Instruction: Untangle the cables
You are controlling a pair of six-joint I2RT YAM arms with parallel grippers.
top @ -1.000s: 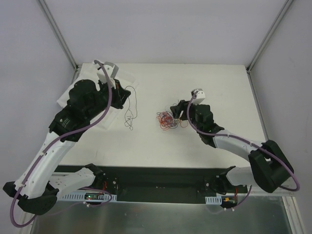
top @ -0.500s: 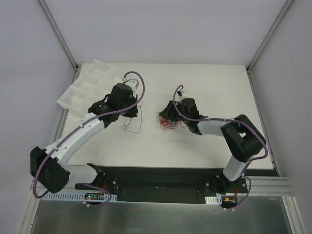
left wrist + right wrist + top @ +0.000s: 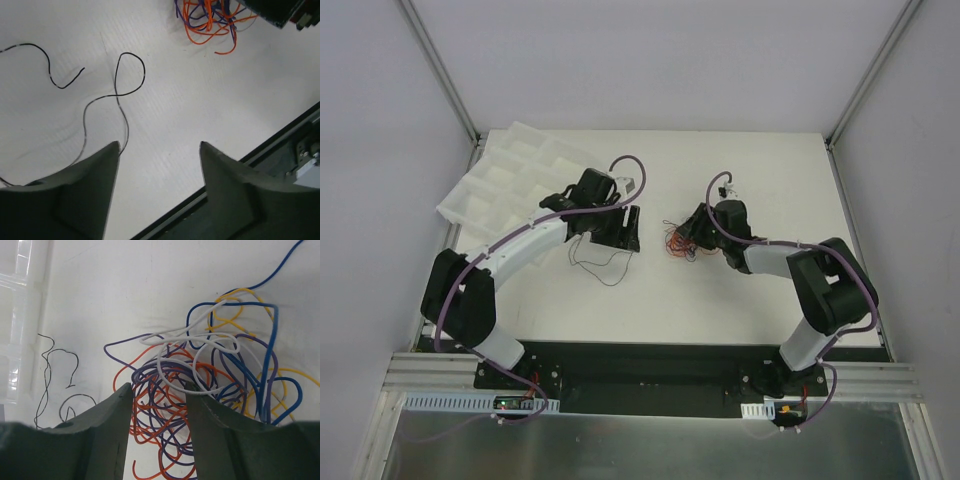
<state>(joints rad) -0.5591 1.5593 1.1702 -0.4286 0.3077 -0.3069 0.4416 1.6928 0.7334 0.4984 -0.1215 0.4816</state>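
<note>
White desk [image 3: 740,300], pale walls [image 3: 650,60]; white compartment tray [image 3: 505,180] at far-left corner. Over a thin black wire [image 3: 116,94] the left pincer [image 3: 159,145] hangs open, empty; the right pincer [image 3: 158,385] sits half-open astride the multicoloured wire tangle [image 3: 170,371].

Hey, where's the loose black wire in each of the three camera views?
Top external: the black wire lies just left of centre.
Left wrist: the black wire loops across the middle and left.
Right wrist: the black wire runs near the left edge.
Shared landmark: the coloured tangle, to the wire's right in every view.
</note>
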